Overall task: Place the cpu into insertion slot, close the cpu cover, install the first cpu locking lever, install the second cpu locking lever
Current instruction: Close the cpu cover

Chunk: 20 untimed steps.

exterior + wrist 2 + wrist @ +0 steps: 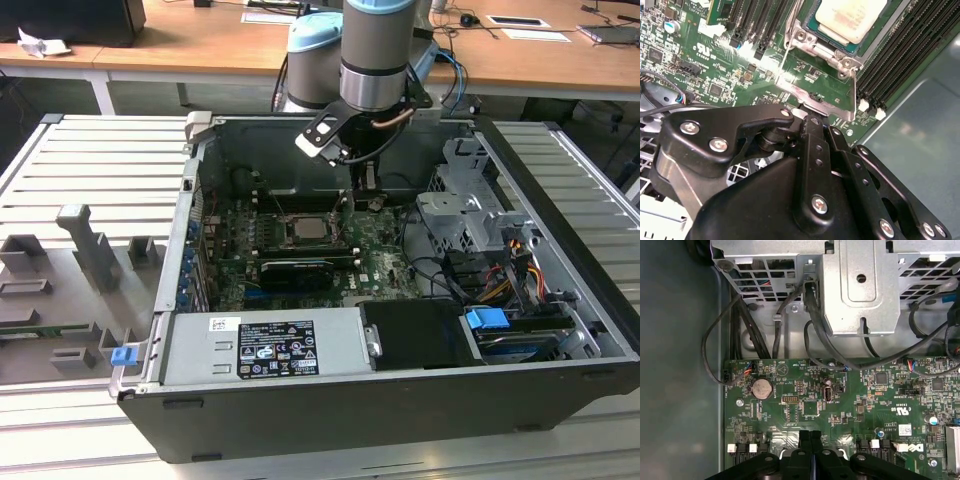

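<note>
We find the cpu (852,17) already lying in the insertion slot (809,44), pale face up, in the second wrist view. Just beside it, on the gripper's side, the cpu cover (807,94) seems to stand raised, so we judge that closing it is the step in hand. The gripper (810,440) has its fingers pressed together with nothing visible between them, tips at the cover's edge. We judge that closing calls for a gentle push toward the socket, clear of the wire lever (855,95).

The thin pale square cpu (305,228) lies in the silver-rimmed insertion slot (815,49) on the green circuit board (385,262), with the black gripper (347,213) just beside it on the exterior view's right.
</note>
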Available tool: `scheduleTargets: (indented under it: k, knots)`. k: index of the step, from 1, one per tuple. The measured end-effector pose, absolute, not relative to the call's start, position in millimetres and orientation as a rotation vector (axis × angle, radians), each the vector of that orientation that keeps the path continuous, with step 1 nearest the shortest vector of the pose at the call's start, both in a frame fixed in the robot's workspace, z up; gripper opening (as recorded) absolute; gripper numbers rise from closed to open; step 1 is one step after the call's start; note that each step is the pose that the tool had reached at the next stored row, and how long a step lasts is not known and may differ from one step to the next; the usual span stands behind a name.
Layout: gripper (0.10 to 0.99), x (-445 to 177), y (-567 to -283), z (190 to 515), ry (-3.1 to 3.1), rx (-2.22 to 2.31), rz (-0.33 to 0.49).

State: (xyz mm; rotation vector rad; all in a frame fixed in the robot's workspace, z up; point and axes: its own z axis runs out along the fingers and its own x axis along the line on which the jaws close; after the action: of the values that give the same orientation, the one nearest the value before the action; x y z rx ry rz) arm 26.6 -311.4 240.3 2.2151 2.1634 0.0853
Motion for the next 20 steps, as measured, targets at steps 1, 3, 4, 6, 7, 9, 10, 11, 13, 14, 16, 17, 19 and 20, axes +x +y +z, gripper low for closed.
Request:
scheduleTargets:
  k: [1, 3, 4, 6, 7, 9, 10, 11, 13, 14, 16, 17, 19, 20]
  knots:
    - [0.106, 26.5, -311.4, 240.2, 2.164, 2.215, 0.085]
    - [0.106, 25.4, -311.3, 239.9, 2.163, 2.215, 0.086]
    - [0.106, 24.7, -311.3, 239.6, 2.163, 2.215, 0.086]
    - [0.106, 20.1, -311.4, 239.3, 2.162, 2.213, 0.088]
    - [0.106, 19.0, -311.4, 239.2, 2.162, 2.213, 0.089]
    - [0.106, 17.8, -311.4, 239.2, 2.162, 2.213, 0.089]
    - [0.106, 17.0, -311.4, 239.2, 2.162, 2.213, 0.089]
    - [0.106, 16.7, -311.4, 239.1, 2.162, 2.213, 0.089]
    - [0.106, 16.3, -311.4, 239.0, 2.162, 2.213, 0.088]
    - [0.106, 15.3, -311.4, 239.0, 2.162, 2.213, 0.088]
    - [0.106, 14.2, -311.4, 238.9, 2.162, 2.214, 0.088]
    - [0.106, 12.7, -311.4, 238.9, 2.162, 2.213, 0.089]
    - [0.106, 11.4, -311.4, 238.8, 2.162, 2.214, 0.089]
    - [0.106, 10.7, -311.4, 238.8, 2.162, 2.213, 0.089]
